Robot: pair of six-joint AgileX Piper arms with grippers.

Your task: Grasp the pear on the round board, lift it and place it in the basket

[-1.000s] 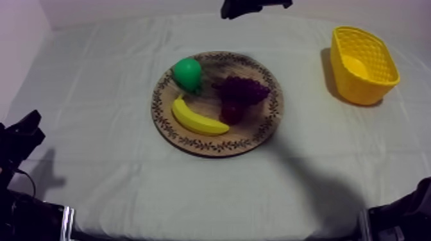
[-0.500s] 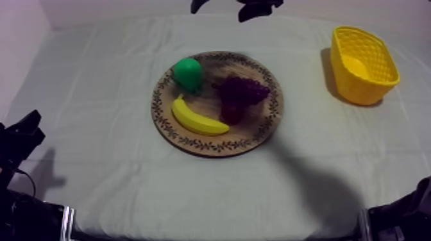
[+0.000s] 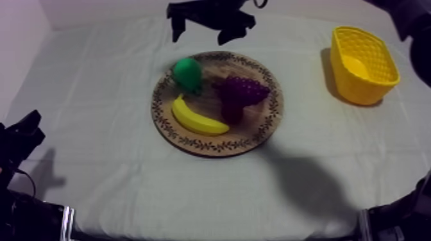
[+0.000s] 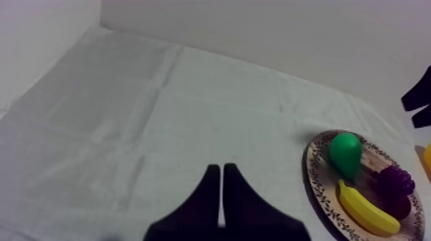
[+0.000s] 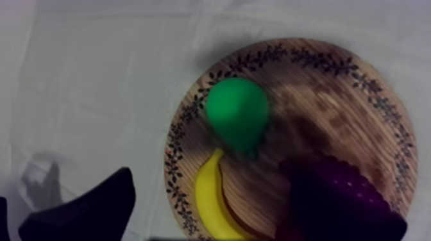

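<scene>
Right gripper [image 3: 200, 36] hangs over the far edge of the board [image 3: 211, 147], its fingers [image 5: 90, 208] spread wide with nothing between them. You are on the approach, and the pear is not yet grasped. The green pear [image 3: 187, 72] sits on the far left part of the board, beside the grapes [image 3: 242, 90] and near the banana [image 3: 197, 118]. Next, you need to lower squarely over it and close without knocking its neighbours. Your left gripper [image 4: 221, 192] rests closed at its own side. The yellow basket [image 3: 369, 91], well apart at the right, looks empty.
</scene>
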